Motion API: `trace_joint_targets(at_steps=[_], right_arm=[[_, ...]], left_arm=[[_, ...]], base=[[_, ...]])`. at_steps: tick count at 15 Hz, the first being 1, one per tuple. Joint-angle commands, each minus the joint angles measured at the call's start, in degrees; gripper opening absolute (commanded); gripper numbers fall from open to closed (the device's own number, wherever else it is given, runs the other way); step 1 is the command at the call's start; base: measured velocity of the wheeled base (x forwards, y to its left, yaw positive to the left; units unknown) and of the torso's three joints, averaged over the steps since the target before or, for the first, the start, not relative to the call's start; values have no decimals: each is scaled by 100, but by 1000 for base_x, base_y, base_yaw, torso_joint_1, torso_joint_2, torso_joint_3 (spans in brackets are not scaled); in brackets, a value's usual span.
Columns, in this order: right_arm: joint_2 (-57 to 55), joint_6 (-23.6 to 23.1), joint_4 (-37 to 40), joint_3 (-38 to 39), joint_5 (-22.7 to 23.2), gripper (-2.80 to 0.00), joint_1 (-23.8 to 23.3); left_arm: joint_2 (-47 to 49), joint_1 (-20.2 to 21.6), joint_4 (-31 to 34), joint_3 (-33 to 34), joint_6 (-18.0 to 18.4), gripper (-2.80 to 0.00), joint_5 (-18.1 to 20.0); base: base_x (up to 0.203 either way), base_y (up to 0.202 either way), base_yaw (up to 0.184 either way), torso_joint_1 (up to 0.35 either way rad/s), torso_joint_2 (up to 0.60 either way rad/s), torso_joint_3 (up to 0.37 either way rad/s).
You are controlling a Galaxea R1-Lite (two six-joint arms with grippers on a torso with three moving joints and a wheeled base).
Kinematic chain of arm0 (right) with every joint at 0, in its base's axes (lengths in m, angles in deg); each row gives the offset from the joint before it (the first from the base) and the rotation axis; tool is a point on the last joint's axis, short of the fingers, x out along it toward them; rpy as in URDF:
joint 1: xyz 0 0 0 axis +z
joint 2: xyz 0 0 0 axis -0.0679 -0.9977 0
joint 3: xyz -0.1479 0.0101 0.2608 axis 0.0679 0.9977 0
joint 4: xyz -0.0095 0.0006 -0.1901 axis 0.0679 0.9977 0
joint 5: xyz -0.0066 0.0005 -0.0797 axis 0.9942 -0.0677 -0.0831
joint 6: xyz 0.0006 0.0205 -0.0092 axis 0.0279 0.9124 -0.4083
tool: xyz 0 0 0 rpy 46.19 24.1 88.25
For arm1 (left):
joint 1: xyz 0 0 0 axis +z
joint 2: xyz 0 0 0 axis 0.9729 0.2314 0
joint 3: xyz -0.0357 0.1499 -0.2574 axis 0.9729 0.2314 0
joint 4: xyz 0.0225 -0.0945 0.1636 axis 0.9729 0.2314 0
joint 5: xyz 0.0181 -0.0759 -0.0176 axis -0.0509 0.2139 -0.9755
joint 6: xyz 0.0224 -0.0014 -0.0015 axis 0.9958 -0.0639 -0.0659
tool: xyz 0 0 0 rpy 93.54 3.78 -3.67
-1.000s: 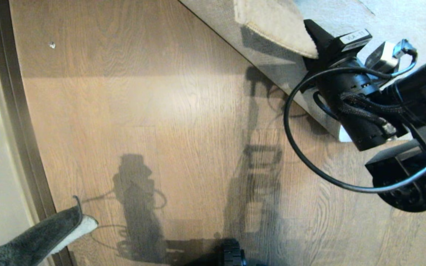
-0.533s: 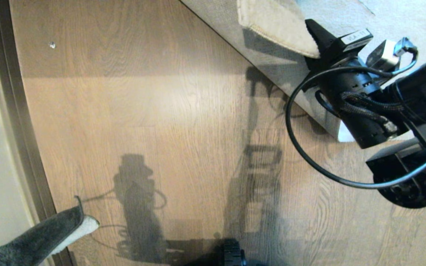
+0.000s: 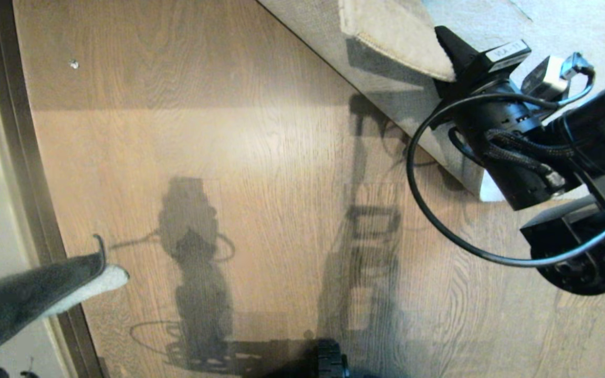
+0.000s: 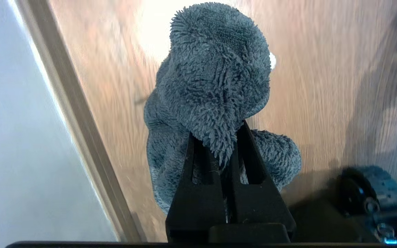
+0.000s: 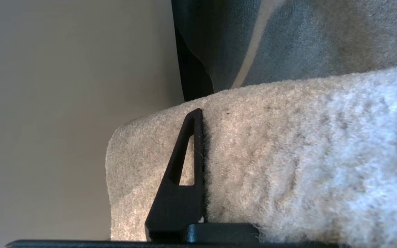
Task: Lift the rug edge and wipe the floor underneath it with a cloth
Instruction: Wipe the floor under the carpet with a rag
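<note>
Rug edge [image 3: 397, 37] beige-backed, pinched by right tool [image 3: 447, 50]; left tool [image 4: 224, 144] clamps fuzzy grey cloth [image 4: 215, 79].

Wood-grain floor [image 3: 260, 131] under grey-beige rug [image 3: 329, 42]

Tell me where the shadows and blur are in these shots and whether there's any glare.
Head view: sharp dark arm shadows cross the floor, with a pale sheen band across the planks. Left wrist view: the floor is streaked with motion blur and one blown-out bright patch lies behind the cloth, which is crisp in the left gripper. Right wrist view: the rug edge looks soft up close, the background shaded.
</note>
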Motion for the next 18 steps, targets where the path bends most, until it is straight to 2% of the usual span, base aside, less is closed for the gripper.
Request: trace_joint_targets(at_steps=[1,4,8,11,15,18], right_arm=[[-12,41,-255,-53,1,-280,3],[-25,49,-255,-137,1,-280,3],[-25,41,-255,-279,10,-280,3],[-42,40,-255,-313,19,-280,-6],[-52,49,-255,-436,19,-280,-6],[-93,32,-255,-434,10,-280,-15]], left_arm=[[1168,-4,-495,-257,95,-280,192],[1958,-163,-1257,-342,364,-280,591],[2638,-953,-1732,-343,497,-280,637],[3489,-1603,-2270,-331,517,-280,581],[5181,-2657,-3739,-377,444,-280,168],[6665,-3569,-5015,-818,225,-280,-450]], base=[[0,0,0,0,0,0],[0,0,0,0,0,0],[0,0,0,0,0,0],[0,0,0,0,0,0],[0,0,0,0,0,0],[0,0,0,0,0,0]])
